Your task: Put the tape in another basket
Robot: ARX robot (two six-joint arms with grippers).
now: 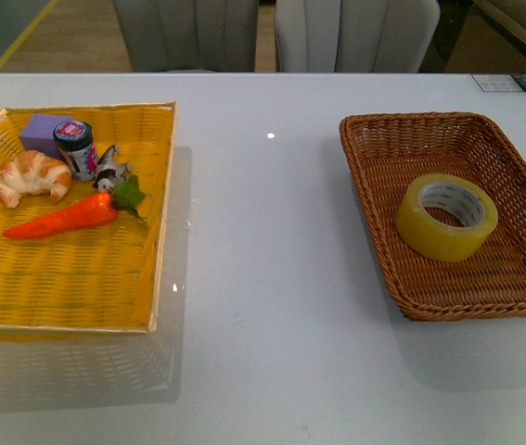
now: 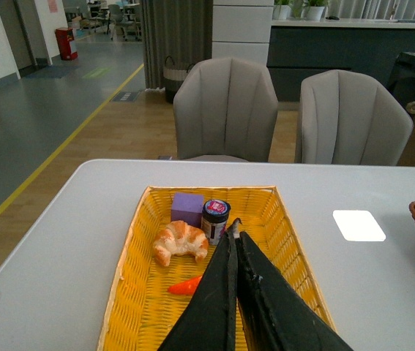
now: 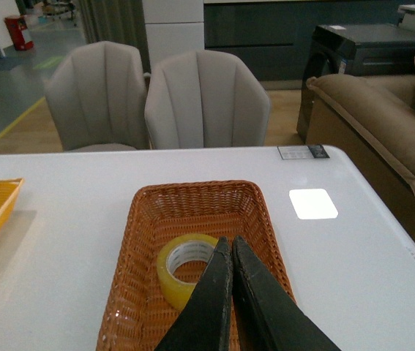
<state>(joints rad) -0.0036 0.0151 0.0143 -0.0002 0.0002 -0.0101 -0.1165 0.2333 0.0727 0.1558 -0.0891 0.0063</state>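
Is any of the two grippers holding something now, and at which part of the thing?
Nothing is held. The left gripper and the right gripper are both shut and empty. The tape lies untouched in the brown basket.

In the right wrist view, the right gripper [image 3: 230, 245], jaws pressed together, covers the near side of the tape [image 3: 185, 267] and the basket [image 3: 192, 197] floor behind it. In the left wrist view, the left gripper [image 2: 233, 228], jaws together, hides most of the carrot [image 2: 185, 286] and the small toy beside the jar [image 2: 215, 220]. The jar's label is too small to read. The brown basket's far corner is cut off there.
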